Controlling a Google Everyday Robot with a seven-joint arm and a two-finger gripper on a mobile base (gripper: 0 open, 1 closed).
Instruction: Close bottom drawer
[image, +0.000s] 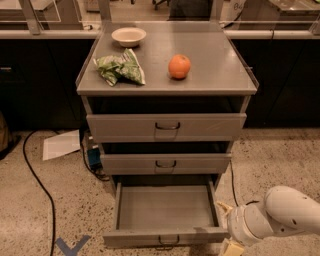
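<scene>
The bottom drawer (165, 209) of the grey metal cabinet is pulled far out and its shallow tray is empty. Its low front panel carries a small dark loop handle (169, 241) at the centre. My gripper (226, 227) is at the lower right, right beside the drawer's front right corner, with its tan fingers (223, 206) spread apart and nothing between them. The white arm (285, 212) reaches in from the right edge. I cannot tell whether the gripper touches the drawer.
The middle drawer (166, 163) and top drawer (167, 127) stand slightly out. On the cabinet top lie a white bowl (129, 36), a green chip bag (120, 68) and an orange (179, 66). A black cable (37, 182) and a sheet of paper (61, 145) lie on the floor at left.
</scene>
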